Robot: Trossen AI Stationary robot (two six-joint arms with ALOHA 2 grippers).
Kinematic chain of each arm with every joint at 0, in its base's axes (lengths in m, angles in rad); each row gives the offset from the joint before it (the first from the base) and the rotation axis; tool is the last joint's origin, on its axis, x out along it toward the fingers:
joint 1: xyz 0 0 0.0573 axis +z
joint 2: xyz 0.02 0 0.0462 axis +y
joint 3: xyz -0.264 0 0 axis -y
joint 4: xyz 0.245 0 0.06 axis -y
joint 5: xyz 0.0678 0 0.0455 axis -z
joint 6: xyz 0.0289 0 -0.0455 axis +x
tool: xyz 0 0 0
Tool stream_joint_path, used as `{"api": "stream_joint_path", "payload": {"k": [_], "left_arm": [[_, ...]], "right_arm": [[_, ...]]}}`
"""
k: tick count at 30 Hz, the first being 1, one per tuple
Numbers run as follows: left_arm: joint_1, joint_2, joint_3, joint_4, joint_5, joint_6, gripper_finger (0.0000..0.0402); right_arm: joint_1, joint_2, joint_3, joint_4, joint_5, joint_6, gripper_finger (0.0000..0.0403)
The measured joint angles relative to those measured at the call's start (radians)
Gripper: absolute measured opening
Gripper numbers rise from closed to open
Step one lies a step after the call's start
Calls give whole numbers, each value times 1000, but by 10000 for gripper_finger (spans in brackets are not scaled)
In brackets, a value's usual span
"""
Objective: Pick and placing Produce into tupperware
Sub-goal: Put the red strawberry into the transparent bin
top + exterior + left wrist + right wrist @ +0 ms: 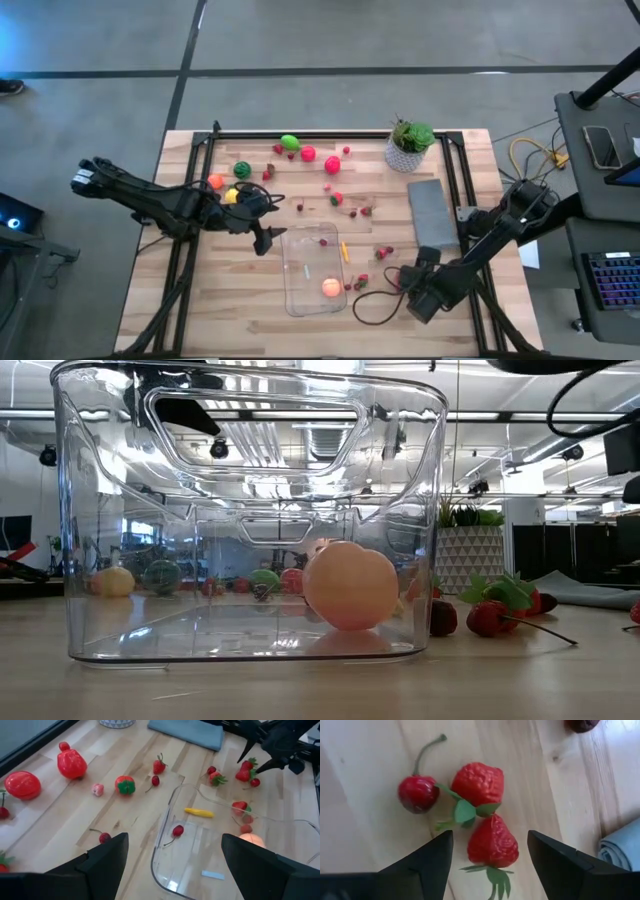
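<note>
The clear tupperware (315, 270) stands near the table's front middle. Inside lie a peach-coloured ball (330, 288), a cherry (177, 830) and a light blue piece (199, 812). Produce is scattered over the far half of the table. My left gripper (175, 870) hangs open over the tupperware's far left corner, touching nothing. My right gripper (490, 865) points down, open, just right of the tupperware. Its fingers stand on either side of a red strawberry (492, 842) without touching it. A second strawberry (477, 784) and a cherry (417, 794) lie beside that one on the wood.
A potted plant (410, 145) stands at the far right, with a flat grey slab (432, 215) nearer than it. Green, red and orange toy pieces (290, 142) lie along the far left. A black cable loop (370, 305) lies by the right arm near the front edge.
</note>
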Motion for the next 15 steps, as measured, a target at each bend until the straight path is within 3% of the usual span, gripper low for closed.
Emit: {"api": "stream_joint_path", "payload": {"k": [7, 15], "left_arm": [[0, 0, -2, 0, -2, 1, 306], [0, 0, -3, 0, -10, 1, 306]], "right_arm": [[-5, -7, -16, 6, -17, 4, 233], [-7, -7, -17, 8, -23, 1, 160]]}}
